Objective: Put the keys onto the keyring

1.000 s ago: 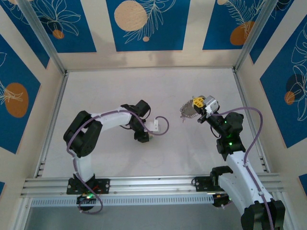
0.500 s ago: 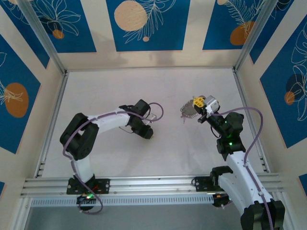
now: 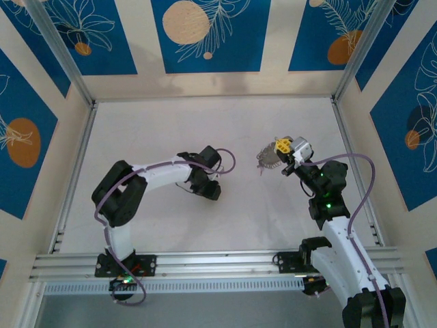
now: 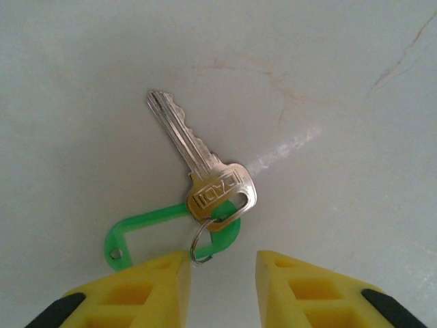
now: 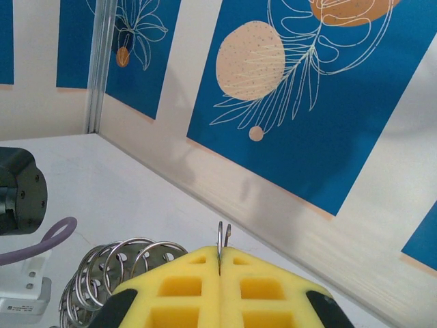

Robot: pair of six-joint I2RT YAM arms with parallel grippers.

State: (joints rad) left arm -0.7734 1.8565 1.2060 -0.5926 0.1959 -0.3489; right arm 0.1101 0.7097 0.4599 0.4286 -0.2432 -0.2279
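Keys [image 4: 203, 167]: flat silver metal, toothed blade, translucent green plastic tag [image 4: 229, 234].

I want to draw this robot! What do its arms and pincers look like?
The left arm and right arm are white with chunky black joints, and a purple cable loops along each. The left pincer and right pincer have blocky yellow fingers with black bases.

I get bright, even light from above, with only faint soft shadows on the white table [image 3: 273, 205]. My left wrist feed is sharp, a glare streak lying beside the key [image 4: 203, 167].
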